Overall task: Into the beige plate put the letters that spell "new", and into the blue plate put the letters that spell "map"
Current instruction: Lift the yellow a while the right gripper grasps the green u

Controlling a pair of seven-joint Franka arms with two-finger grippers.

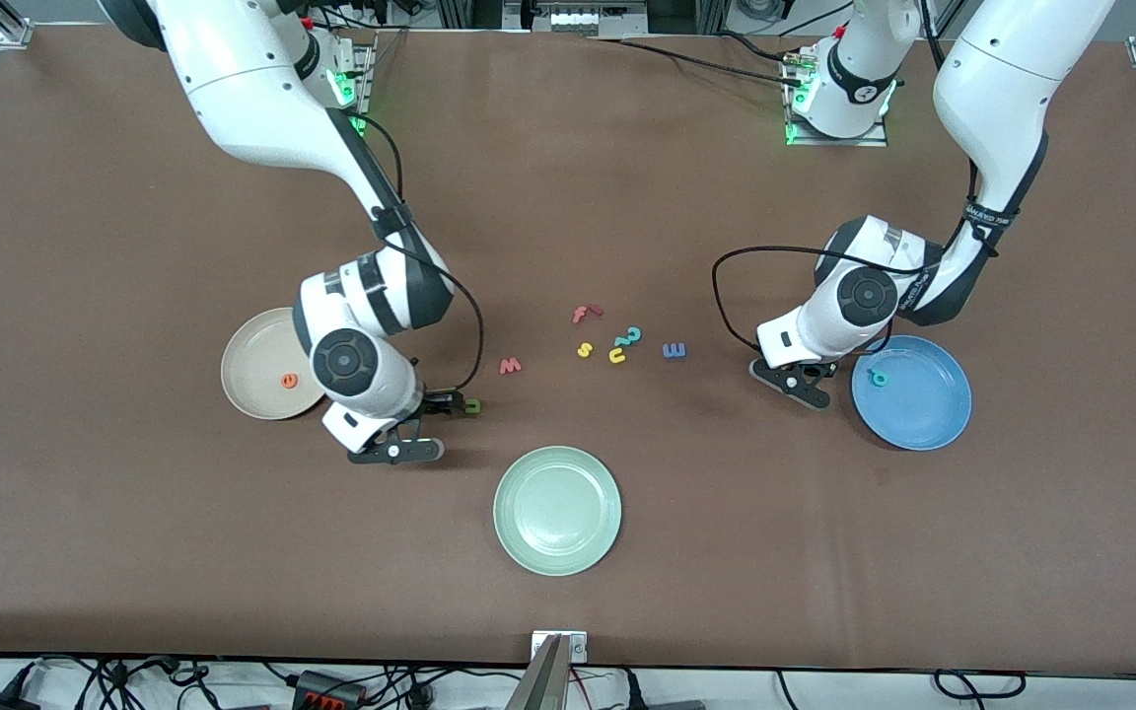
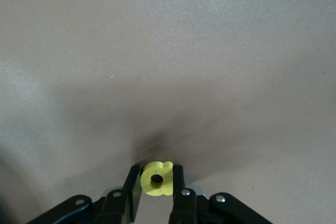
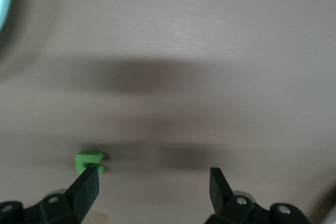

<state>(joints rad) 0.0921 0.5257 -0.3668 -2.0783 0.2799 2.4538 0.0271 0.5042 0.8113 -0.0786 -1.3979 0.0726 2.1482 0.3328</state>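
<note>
Brown table [image 1: 568,197]: left wrist view alone shows left claw [image 2: 156,182] clamping yellow a [image 2: 157,179]; right claw [image 3: 152,187] agape.

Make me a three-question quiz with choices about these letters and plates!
1. Where is the orange e? A in the beige plate B in the blue plate C in the pale green plate
2. How many plates are there? A two B three C four
3. What does the left gripper hold? A nothing B the orange e C a yellow a
Answers: A, it lies in the beige plate; B, one beige, one blue, one pale green; C, its fingers pinch the yellow a.
</note>
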